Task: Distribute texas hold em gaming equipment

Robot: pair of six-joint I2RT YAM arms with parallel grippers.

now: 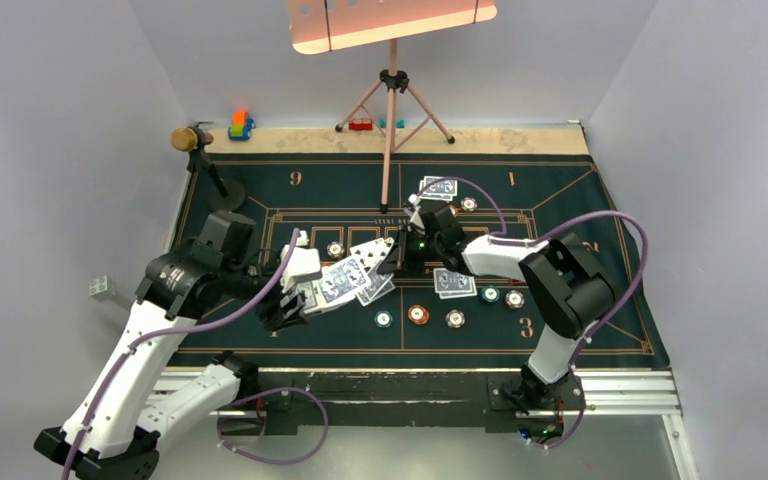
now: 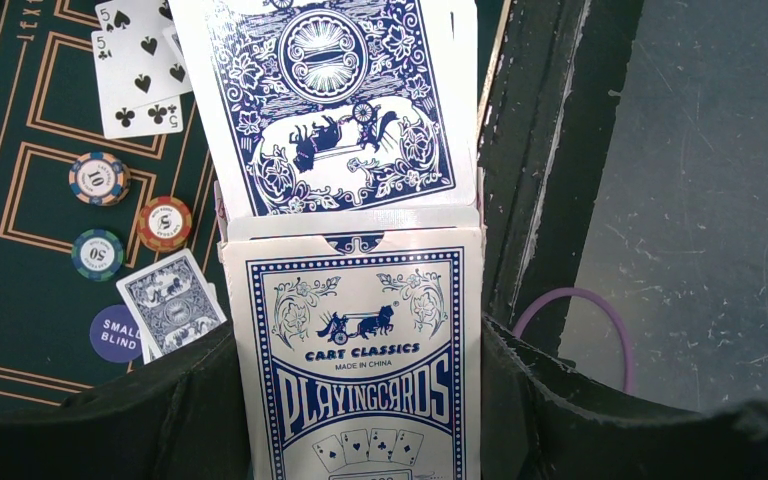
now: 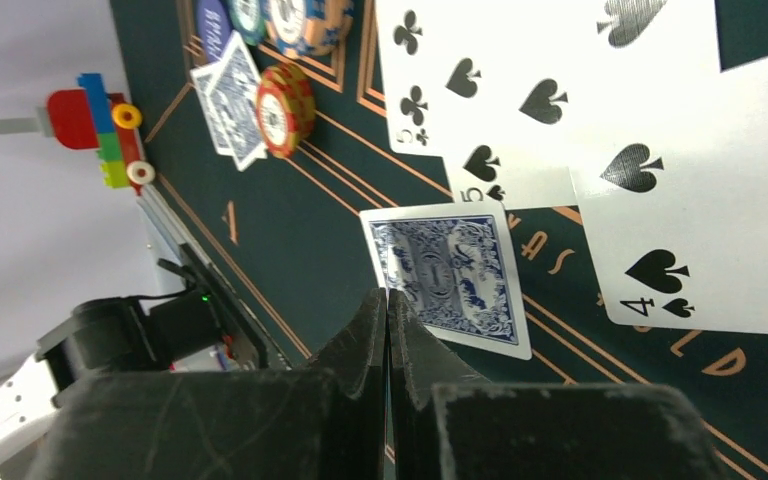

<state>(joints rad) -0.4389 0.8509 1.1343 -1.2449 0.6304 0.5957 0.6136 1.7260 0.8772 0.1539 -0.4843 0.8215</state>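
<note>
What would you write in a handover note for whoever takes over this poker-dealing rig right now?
Left gripper: shut on the card box, cards sticking out of it.
Right gripper: fingers shut, tips at a face-down card; grip unclear.
Done: face-up cards at the centre of the mat; face-down pairs and chips on the right half.
To do: probably deal the left half.

Gripped card box (image 2: 360,370); scattered cards (image 1: 455,284), chips (image 1: 418,314)
</note>
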